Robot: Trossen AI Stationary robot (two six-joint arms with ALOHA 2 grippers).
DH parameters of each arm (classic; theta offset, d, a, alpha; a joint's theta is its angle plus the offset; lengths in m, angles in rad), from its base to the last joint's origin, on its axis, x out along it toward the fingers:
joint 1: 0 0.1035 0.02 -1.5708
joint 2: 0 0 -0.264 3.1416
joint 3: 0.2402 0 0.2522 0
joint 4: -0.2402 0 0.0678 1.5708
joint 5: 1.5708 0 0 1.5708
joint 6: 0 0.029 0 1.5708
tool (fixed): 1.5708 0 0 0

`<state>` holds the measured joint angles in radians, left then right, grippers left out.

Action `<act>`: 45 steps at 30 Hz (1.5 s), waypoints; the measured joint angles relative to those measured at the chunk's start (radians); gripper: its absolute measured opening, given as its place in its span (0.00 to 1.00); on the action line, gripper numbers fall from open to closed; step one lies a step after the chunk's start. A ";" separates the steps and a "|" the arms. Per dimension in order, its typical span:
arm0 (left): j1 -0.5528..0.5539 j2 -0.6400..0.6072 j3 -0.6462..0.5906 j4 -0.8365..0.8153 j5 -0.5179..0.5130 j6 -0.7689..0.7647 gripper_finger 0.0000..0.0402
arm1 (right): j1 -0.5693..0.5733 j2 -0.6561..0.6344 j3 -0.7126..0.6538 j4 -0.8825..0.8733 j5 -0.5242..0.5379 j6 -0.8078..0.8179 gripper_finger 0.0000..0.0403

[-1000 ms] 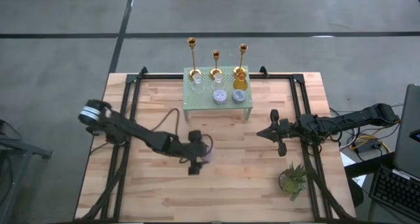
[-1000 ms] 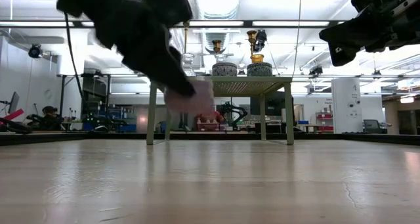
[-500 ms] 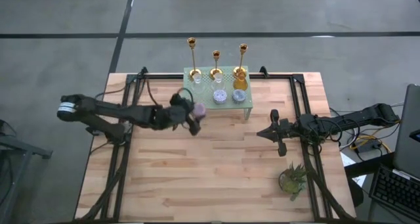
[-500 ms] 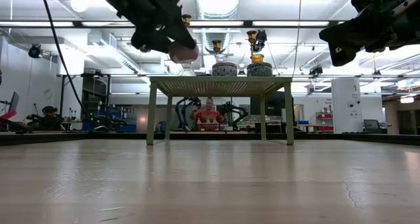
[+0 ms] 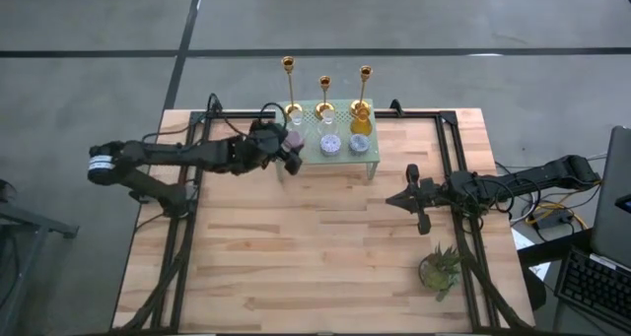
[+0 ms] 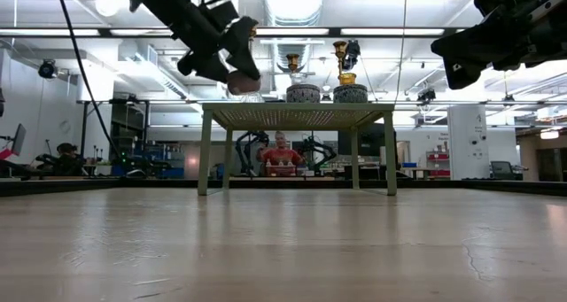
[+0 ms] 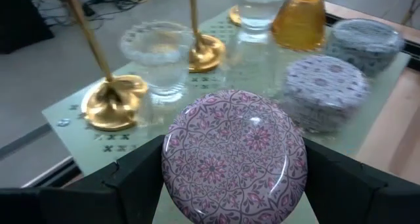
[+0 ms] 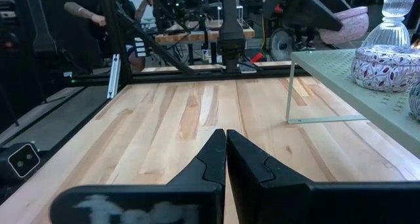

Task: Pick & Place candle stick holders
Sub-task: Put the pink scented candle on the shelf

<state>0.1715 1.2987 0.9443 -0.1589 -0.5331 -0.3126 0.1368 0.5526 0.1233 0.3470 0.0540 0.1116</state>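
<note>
**Left arm carrying pink tin to the raised stand; candlesticks untouched**

From my console: light wooden plank table (image 5: 325, 247), with the pale green perforated metal stand (image 5: 301, 157) at its far edge. I call the stand a display riser, so everything small sits on it.

Left gripper (image 7: 233, 184) is at the stand's left corner, jaws clenched on the round pink floral-patterned tin (image 7: 234, 155). It's held tilted, lid facing the wrist camera.

Right gripper (image 8: 226, 159) waits over the table's right side, jaws pressed together, empty.

The three shiny gold metal candlesticks (image 5: 324, 86) stand upright along the stand's back edge: round bases, thin stems, middle one shorter. Also there: clear glass cups (image 7: 157, 56), an amber jar (image 7: 300, 17), two grey patterned tins (image 7: 325, 92).
</note>
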 joint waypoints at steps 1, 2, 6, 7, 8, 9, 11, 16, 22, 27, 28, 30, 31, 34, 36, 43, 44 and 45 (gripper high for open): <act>0.006 0.000 0.000 0.000 0.003 0.000 0.77 | 0.000 0.000 0.000 0.000 0.000 0.000 0.02; 0.009 0.000 0.000 0.000 0.012 -0.001 0.77 | 0.000 0.000 0.000 0.000 0.000 0.000 0.02; 0.013 0.004 0.000 0.002 0.026 -0.001 0.77 | 0.000 0.000 0.000 0.000 0.000 0.000 0.02; 0.014 0.007 0.000 0.005 0.026 -0.004 0.77 | 0.000 0.000 0.000 0.000 0.000 0.000 0.02; 0.014 0.011 0.000 0.004 0.027 -0.007 0.77 | 0.000 0.000 0.000 0.000 0.000 0.000 0.02; 0.014 0.019 0.000 0.004 0.026 -0.008 0.77 | 0.000 0.000 0.000 0.000 0.000 0.000 0.02; 0.014 0.041 0.000 0.008 0.027 -0.014 0.77 | 0.000 0.000 0.000 0.000 0.000 0.000 0.02; 0.017 0.097 0.000 0.043 0.026 -0.021 0.77 | 0.000 0.000 0.000 0.000 0.000 0.000 0.02; 0.017 0.117 0.003 0.053 0.021 -0.030 0.77 | 0.000 0.000 0.000 0.000 0.000 0.000 0.02; 0.017 0.118 0.003 0.064 0.024 -0.026 0.77 | 0.000 0.000 0.000 0.000 0.000 0.000 0.02; 0.017 0.118 0.002 0.069 0.026 -0.023 0.77 | 0.000 0.000 0.000 0.000 0.000 0.000 0.02; 0.017 0.118 0.001 0.078 0.030 -0.002 0.78 | 0.000 0.000 0.000 0.000 0.000 0.000 0.02; 0.016 0.118 0.001 0.080 0.037 0.004 0.78 | 0.000 0.000 0.000 0.000 0.000 0.000 0.02; 0.015 0.119 0.000 0.075 0.049 0.006 0.83 | 0.000 0.000 0.000 0.000 0.000 0.000 0.02; 0.015 0.122 0.000 0.072 0.050 0.005 0.87 | 0.000 0.000 0.000 0.000 0.000 0.000 0.02; 0.015 0.121 0.000 0.080 0.045 0.008 0.95 | 0.000 0.000 0.000 0.000 0.000 0.000 0.02; 0.015 0.121 0.000 0.081 0.045 0.008 0.95 | 0.000 0.000 0.000 0.000 0.000 0.000 0.02; 0.015 0.121 0.000 0.082 0.045 0.008 0.95 | 0.000 0.000 0.000 0.000 0.000 0.000 0.02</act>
<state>0.1864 1.4193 0.9440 -0.0769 -0.4885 -0.3042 0.1368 0.5523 0.1234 0.3473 0.0540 0.1116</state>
